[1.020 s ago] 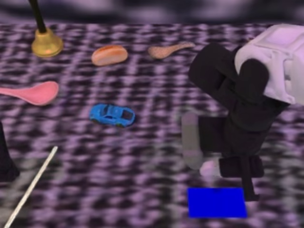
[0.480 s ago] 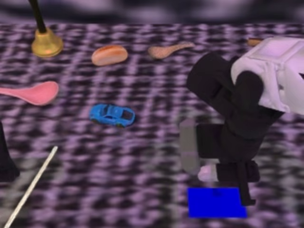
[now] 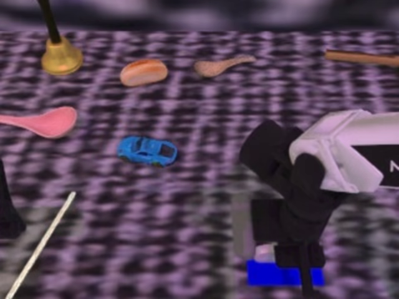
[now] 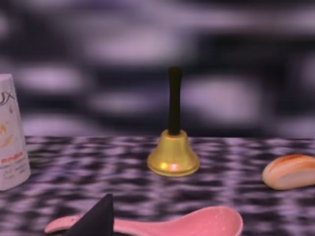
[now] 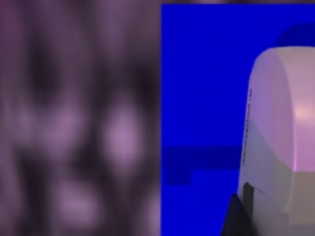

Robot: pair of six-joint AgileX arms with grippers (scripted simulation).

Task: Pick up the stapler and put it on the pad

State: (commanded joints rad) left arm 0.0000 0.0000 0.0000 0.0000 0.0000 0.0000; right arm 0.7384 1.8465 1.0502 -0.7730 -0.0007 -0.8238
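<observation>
Table (image 3: 206, 124): a purple-and-black mottled surface fills the top view; wide bare ground lies between the toy car and the right arm, and along the near edge left of the pad.
Right arm (image 3: 336, 159): reaches in from the right side and bends down toward the near edge, covering much of the pad.
Left arm (image 3: 7, 212): parked at the left edge, only a dark sliver showing; whether its fingers are apart or together cannot be told.
Pad (image 3: 262, 274): a bright blue rectangle near the front edge, right of centre; only its front strip shows from above.
Right gripper (image 3: 293, 258): directly over the pad, fingers clamped on the stapler.
Stapler (image 3: 265, 252): pale end pokes out at the gripper's left, over the pad's back edge; in the right wrist view its pale body (image 5: 280, 142) sits against the blue pad (image 5: 202, 88), just inside its edge.
White stick (image 3: 40, 243): slants across the front left corner.
Pink spoon (image 3: 47, 120): far left.
Toy car (image 3: 148, 151): left of centre, well apart from the pad.
Bell (image 3: 61, 56), bread roll (image 3: 143, 71), tan spoon (image 3: 218, 65): lined along the far edge.
</observation>
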